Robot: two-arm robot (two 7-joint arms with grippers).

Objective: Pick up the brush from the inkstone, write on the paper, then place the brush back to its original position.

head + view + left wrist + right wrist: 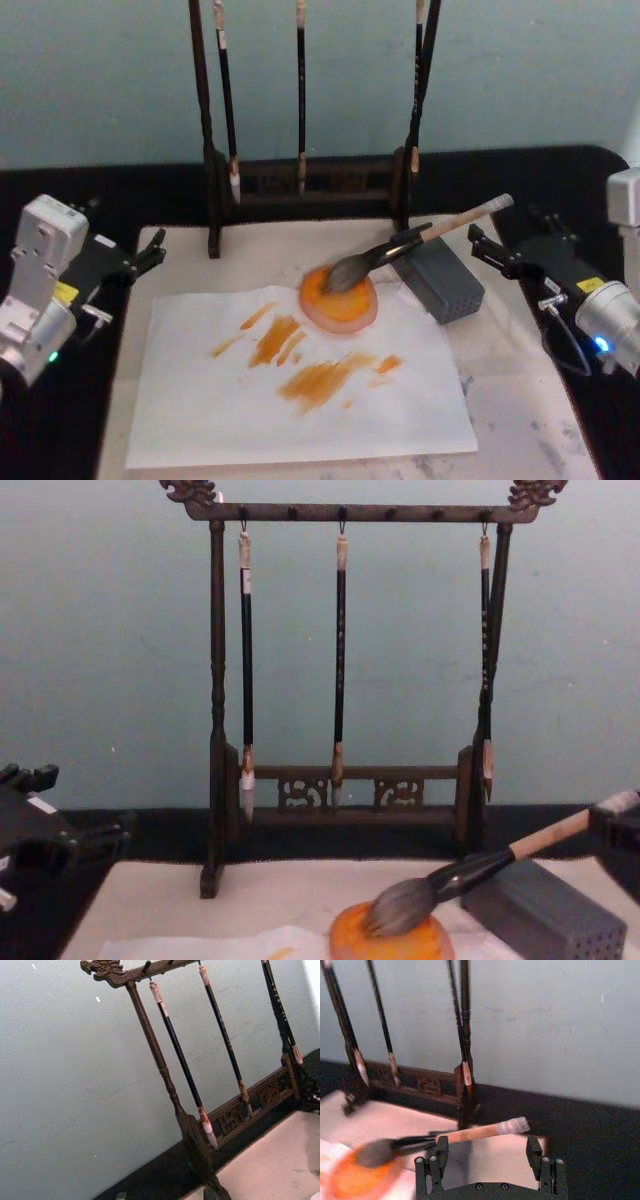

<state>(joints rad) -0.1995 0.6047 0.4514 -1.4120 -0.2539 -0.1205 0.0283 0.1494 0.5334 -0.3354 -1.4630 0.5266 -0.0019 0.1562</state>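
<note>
Judging by the inked paper [300, 420] and the brush [440, 232] lying on the inkstone [345, 312], the open right pincer [487, 1152] by its handle need only retreat; the left pincer [150, 255] idles at the surface's left, seemingly open.

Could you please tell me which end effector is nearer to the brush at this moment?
The right. The right end effector is open just beside the whitish handle end of the brush; the left end effector is at the left edge of the mat, well away.

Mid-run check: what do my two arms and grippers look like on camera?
Left gripper: black, on a boxy pale-grey wrist housing with a yellow label and a green light. Right gripper: black fingers with small screws, a rounded silver wrist, a yellow label, a blue light, and a thin cable looping beneath.
</note>
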